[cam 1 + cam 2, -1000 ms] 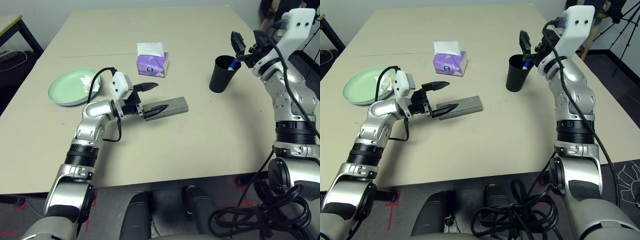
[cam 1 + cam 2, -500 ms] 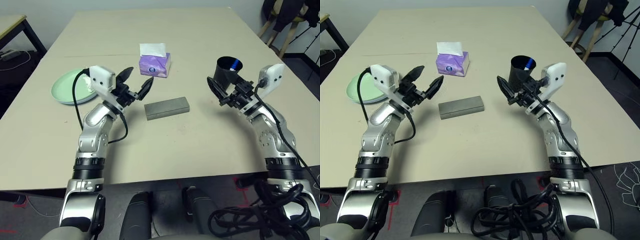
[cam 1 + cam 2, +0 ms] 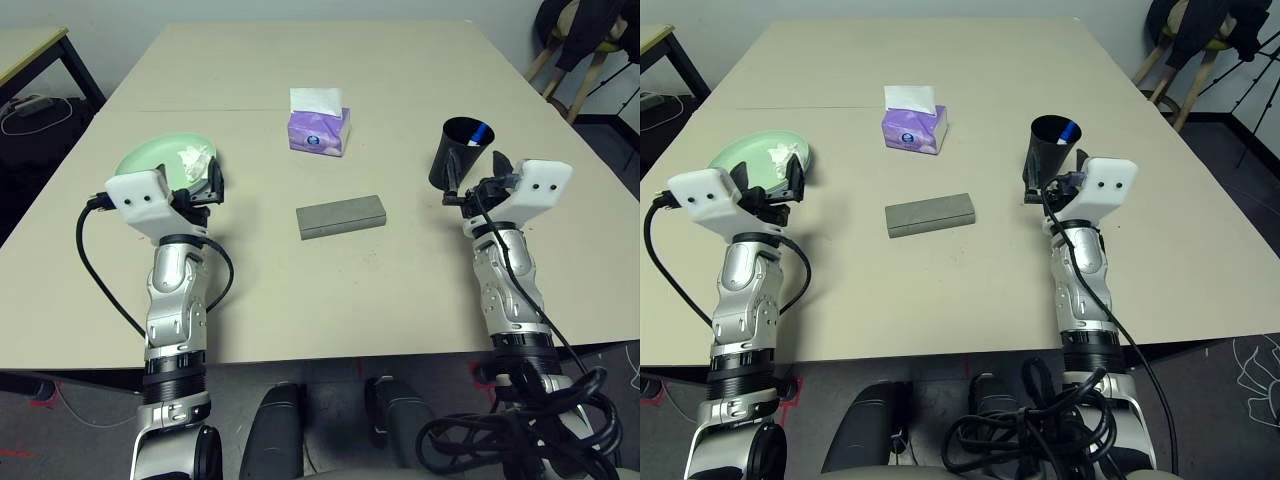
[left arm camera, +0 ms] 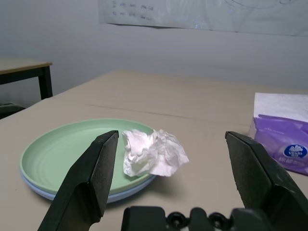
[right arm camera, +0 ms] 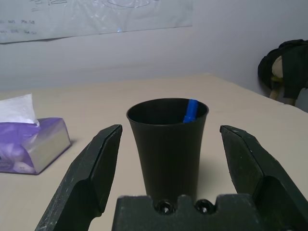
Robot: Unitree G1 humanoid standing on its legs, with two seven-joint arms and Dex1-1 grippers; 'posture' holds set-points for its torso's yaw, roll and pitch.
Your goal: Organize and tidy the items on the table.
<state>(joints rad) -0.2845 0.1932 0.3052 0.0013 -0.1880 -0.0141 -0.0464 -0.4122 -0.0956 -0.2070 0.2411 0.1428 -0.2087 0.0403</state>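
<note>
Both jaws spread, empty; glasses case (image 3: 341, 216) long axis lies left-right, slightly skewed.

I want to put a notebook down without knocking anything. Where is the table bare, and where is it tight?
Bare: the whole far part of the table beyond the purple tissue box, and the near strip in front of the grey glasses case, between the two arms. Tight: by the green plate with its crumpled tissue at the left gripper, and around the black cup at the right gripper.
</note>
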